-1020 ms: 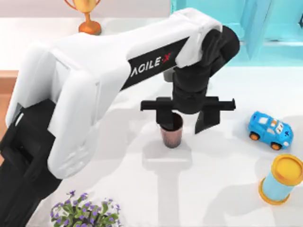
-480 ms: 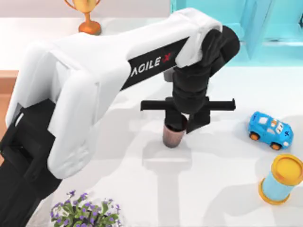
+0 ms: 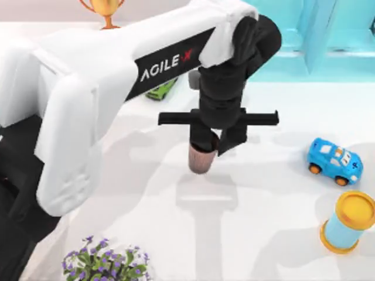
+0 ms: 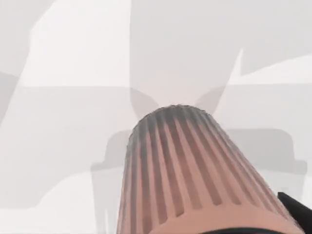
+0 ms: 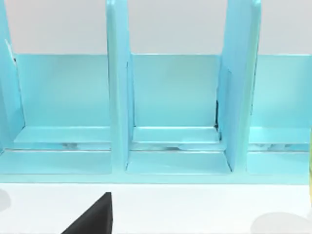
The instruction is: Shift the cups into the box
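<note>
The dark reddish-brown ribbed cup (image 3: 201,159) hangs tilted above the white table near its middle, with my left gripper (image 3: 211,142) shut on its rim. In the left wrist view the cup's ribbed side (image 4: 190,170) looms close, its shadow on the table below, and a black fingertip (image 4: 298,207) shows beside it. The light blue cup and the box are out of view. My right arm is parked facing the turquoise shelf; a black finger (image 5: 92,218) of my right gripper shows in the right wrist view.
A blue toy car (image 3: 334,161) and a light-blue cylinder with yellow ends (image 3: 348,222) sit at the right. A green toy car (image 3: 161,89) lies behind the arm, with a trophy (image 3: 106,10) far back. Purple flowers (image 3: 105,262) stand at the front, and a turquoise shelf unit (image 3: 319,35) at the back right.
My left gripper closed on the reddish-brown cup, then lifted it off the table and carried it a little to the left.
</note>
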